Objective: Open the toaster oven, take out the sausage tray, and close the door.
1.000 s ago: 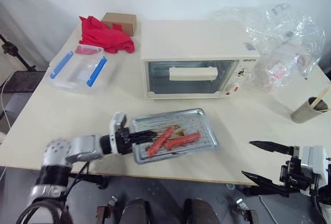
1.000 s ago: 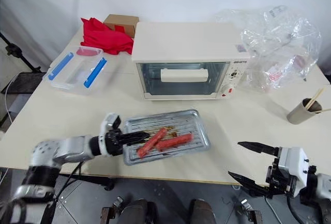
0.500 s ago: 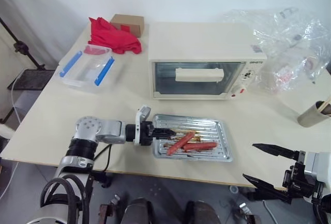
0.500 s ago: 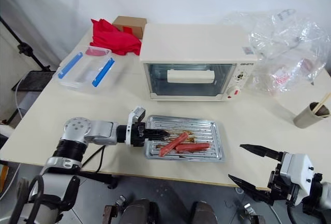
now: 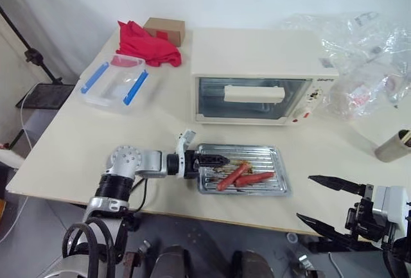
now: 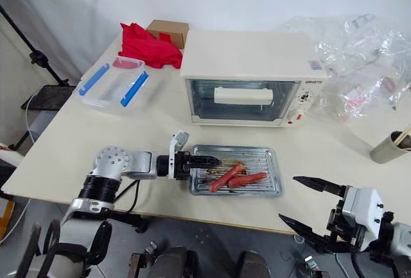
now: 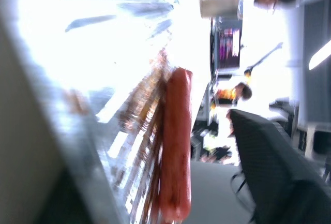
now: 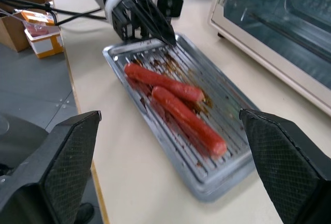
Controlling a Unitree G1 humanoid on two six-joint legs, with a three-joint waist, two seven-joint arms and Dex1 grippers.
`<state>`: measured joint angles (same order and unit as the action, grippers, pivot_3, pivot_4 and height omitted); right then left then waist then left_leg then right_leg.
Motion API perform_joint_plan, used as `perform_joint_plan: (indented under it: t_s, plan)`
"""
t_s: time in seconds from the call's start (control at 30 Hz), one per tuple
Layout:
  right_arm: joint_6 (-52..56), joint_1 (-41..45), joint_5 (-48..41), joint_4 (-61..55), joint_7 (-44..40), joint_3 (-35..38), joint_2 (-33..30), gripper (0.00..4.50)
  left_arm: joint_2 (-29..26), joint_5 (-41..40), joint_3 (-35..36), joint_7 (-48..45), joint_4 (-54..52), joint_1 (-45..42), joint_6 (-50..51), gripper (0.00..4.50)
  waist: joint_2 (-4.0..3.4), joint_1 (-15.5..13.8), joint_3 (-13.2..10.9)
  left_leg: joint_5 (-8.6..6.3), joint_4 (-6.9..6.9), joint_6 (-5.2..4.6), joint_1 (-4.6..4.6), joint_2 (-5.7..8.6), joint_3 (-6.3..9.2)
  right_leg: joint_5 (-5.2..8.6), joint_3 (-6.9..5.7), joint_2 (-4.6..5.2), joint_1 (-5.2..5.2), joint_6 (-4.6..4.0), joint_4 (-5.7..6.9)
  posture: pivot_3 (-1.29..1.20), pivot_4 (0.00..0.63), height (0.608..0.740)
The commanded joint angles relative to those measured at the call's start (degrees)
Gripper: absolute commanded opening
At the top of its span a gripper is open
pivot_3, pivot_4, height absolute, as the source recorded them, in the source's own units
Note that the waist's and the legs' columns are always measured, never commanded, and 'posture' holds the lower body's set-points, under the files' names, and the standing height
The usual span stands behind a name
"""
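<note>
Two arms frame a table scene that looks close to finished. At the far left sits a clear box (image 5: pixel 112 82) with blue clips, and behind it a red cloth (image 5: pixel 151 43) lies against a cardboard carton (image 5: pixel 165 29). Nearer the front edge, the left gripper (image 5: pixel 212 160) lies low and level, pointing right at the tray (image 5: pixel 266 159). Its fingers reach over the tray's left rim and stand apart, one on each side of that rim, clamping nothing that I can make out. The tray rests flat on the table just in front of the oven (image 5: pixel 257 53), with two sausages (image 5: pixel 244 178) lying side by side on its ribs. The door (image 5: pixel 250 95) stands upright and flush with the front, its white handle (image 5: pixel 255 94) across the glass, so it reads as shut. Right of the oven lie a crumpled plastic bag (image 5: pixel 363 60) and a cup (image 5: pixel 393 146). The right gripper (image 5: pixel 307 197) hovers off the table's near edge, spread wide and empty, well apart from the tray. I judge the step in hand to be the release of the tray. The next move calls for drawing the left fingers straight back off the rim without nudging it.
</note>
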<state>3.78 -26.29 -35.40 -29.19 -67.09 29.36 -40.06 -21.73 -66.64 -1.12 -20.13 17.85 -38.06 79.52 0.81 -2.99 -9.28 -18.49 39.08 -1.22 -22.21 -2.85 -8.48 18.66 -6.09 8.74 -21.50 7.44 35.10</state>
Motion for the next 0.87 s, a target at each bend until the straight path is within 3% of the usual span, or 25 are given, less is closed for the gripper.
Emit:
perform_joint_plan:
  t_s: [0.03,0.17,0.3,0.37,0.43,0.57,0.87]
  plan:
    - [-0.9,0.7,-0.9,2.0,-1.6,0.6,-0.9,4.50,-8.9,8.0,-3.7,-10.9,-10.0,3.6,-6.4,4.47,0.00,0.9,0.0,0.01,-0.01,0.03,0.01,-0.07,-0.02,0.00,0.01,-0.07,-0.03,0.00,0.00,0.00,0.150,0.740]
    - [-1.4,1.9,-1.2,8.0,-3.5,3.1,-1.7,4.50,-16.9,12.6,-1.1,-23.1,-16.8,10.2,-17.1,4.47,-0.13,2.2,-0.1,0.08,-0.13,0.19,0.09,-0.29,-0.09,0.00,-0.02,-0.23,-0.05,0.00,0.01,0.00,0.150,0.740]
    - [-2.4,2.9,-1.3,12.2,-5.3,4.8,-2.6,4.50,-23.0,23.6,1.4,-37.0,-18.8,19.2,-40.1,4.47,-0.36,2.8,-0.3,0.05,-0.18,0.25,0.05,-0.38,-0.17,0.02,-0.03,-0.24,-0.19,-0.04,-0.04,0.00,0.150,0.740]
    - [-2.5,3.2,-1.5,12.7,-5.9,5.0,-2.9,4.50,-24.4,26.9,2.3,-41.8,-17.2,21.6,-47.6,4.47,-0.42,2.8,-0.3,0.03,-0.21,0.26,0.05,-0.41,-0.17,0.03,-0.03,-0.21,-0.21,-0.05,-0.07,0.00,0.150,0.740]
    - [-2.4,3.9,-1.9,13.0,-6.5,5.5,-3.5,4.50,-25.7,31.6,6.8,-47.0,-15.5,26.3,-62.2,4.47,-0.49,2.7,-0.3,0.02,-0.23,0.26,0.03,-0.67,-0.15,0.04,-0.04,-0.21,-0.22,-0.07,-0.08,0.00,0.150,0.740]
    - [-0.4,7.1,-4.5,13.0,-3.8,6.8,-3.0,4.50,-26.3,38.8,13.9,-50.0,-13.0,32.2,-83.5,4.47,-0.61,3.0,-0.4,-0.13,-0.24,0.23,0.00,-0.77,-0.32,0.04,-0.02,-0.17,-0.36,-0.07,-0.12,0.00,0.150,0.740]
    - [-2.1,8.7,-3.7,11.6,-7.0,3.1,-3.0,4.50,-25.5,33.7,19.0,-49.3,-17.3,35.0,-77.1,4.47,-0.63,2.7,-0.5,-0.18,-0.27,0.13,0.00,-0.79,-0.46,0.01,-0.09,-0.20,-0.42,-0.02,0.13,0.00,0.150,0.740]
